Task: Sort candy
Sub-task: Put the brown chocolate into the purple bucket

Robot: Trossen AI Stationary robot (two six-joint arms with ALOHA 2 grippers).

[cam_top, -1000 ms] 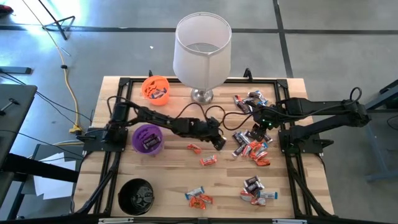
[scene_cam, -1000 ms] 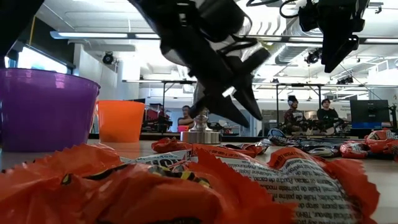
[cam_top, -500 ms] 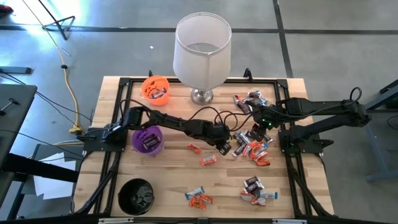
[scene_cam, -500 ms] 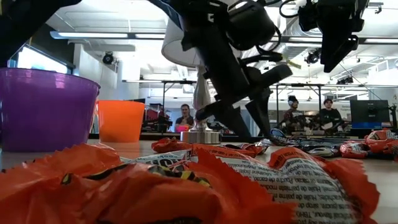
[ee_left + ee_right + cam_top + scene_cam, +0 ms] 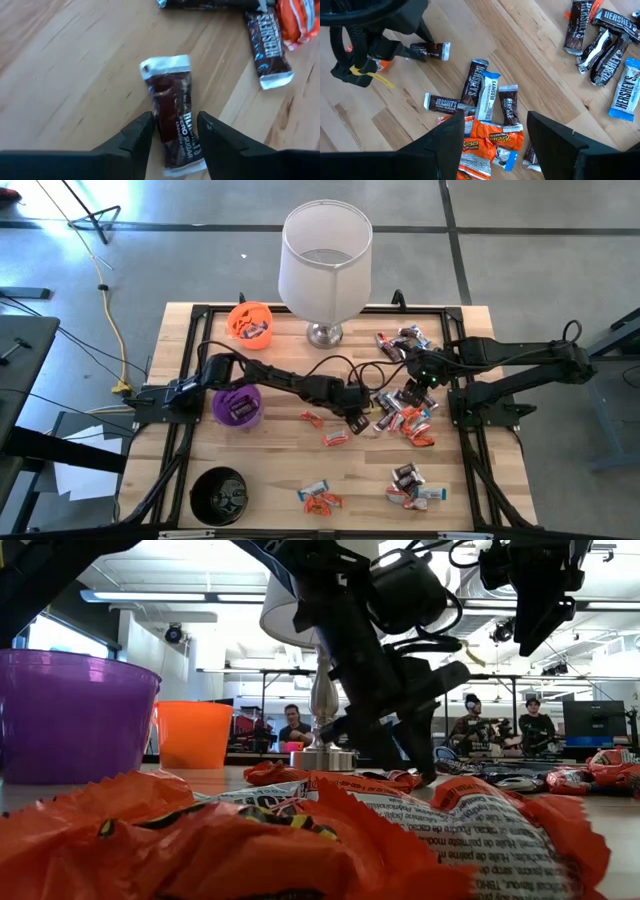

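From above, the left gripper reaches mid-worktop beside the candy pile. Its wrist view shows open jaws straddling a dark brown bar, lined up to pinch. The right gripper hovers open over the pile.

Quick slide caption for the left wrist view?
Left gripper open astride a dark brown candy bar lying on the wooden table.
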